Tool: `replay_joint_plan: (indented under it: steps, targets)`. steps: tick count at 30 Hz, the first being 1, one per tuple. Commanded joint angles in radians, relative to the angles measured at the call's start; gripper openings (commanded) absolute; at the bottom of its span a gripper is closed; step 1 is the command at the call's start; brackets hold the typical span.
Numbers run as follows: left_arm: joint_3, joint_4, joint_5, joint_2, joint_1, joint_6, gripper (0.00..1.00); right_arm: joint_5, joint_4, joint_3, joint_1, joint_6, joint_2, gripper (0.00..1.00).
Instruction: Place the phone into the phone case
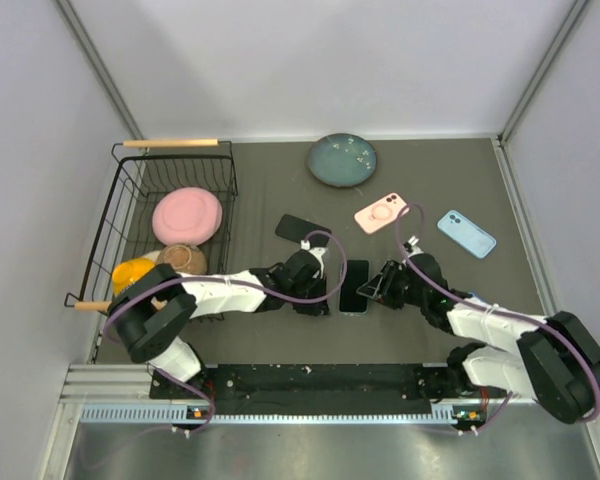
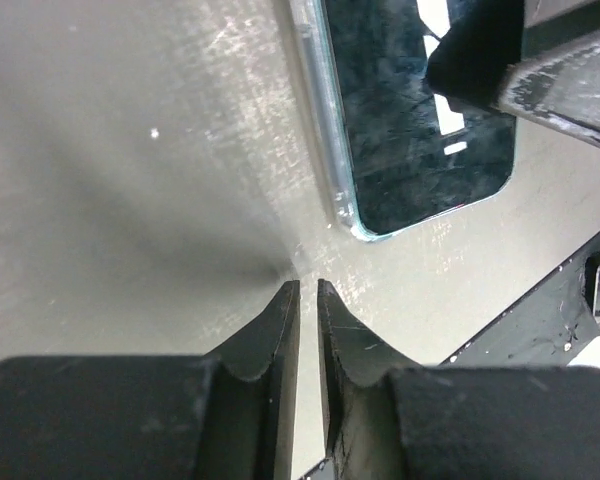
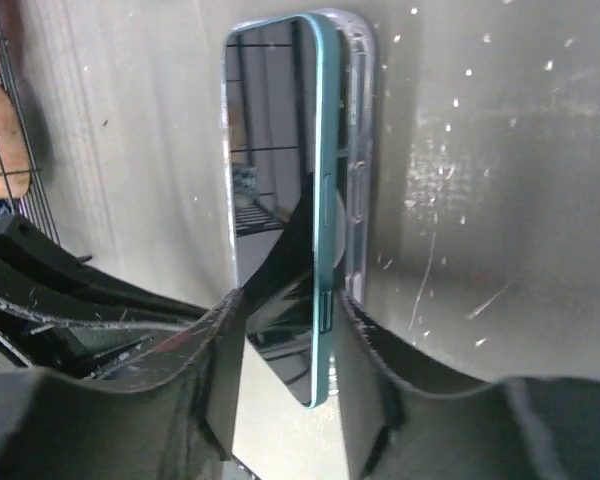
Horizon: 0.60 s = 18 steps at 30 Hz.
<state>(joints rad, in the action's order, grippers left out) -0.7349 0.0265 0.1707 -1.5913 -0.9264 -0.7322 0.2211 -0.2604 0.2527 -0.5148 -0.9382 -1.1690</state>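
Since the phone [image 3: 280,200] looks like it goes in one long edge first, the right fingers [image 3: 215,380] are opening around its near end, leaving it tilted in the clear case [image 3: 358,150], not flat yet I'd say. The left fingers [image 2: 275,335] are nearly together on nothing, tips on the counter [image 2: 130,200] just beside the case's corner, not touching it. There's room to slide past the case's far end.

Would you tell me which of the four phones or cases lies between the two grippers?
The teal-edged dark phone at near centre; the black slab, pink case and light blue phone lie farther back.
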Motion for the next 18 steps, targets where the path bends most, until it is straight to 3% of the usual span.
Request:
replay_joint_plan:
  steps: [1, 5, 7, 11, 18]
  targets:
    - [-0.070, 0.102, -0.079, 0.076, 0.014, 0.025, 0.20, -0.057, 0.182, 0.046, -0.005, 0.053, 0.086, 0.43]
    - [-0.145, 0.150, -0.093, 0.062, 0.032, 0.091, 0.34, -0.084, 0.257, 0.068, -0.004, 0.087, 0.155, 0.60]
    - [-0.181, 0.151, -0.059, 0.037, 0.050, 0.103, 0.35, -0.100, 0.302, 0.088, -0.004, 0.125, 0.170, 0.64]
    - [-0.198, 0.086, 0.030, -0.002, 0.104, 0.109, 0.45, -0.111, 0.345, 0.123, -0.004, 0.185, 0.177, 0.81]
    - [-0.256, 0.036, 0.119, -0.088, 0.153, 0.137, 0.54, -0.042, 0.288, 0.157, 0.010, 0.259, 0.105, 0.82]
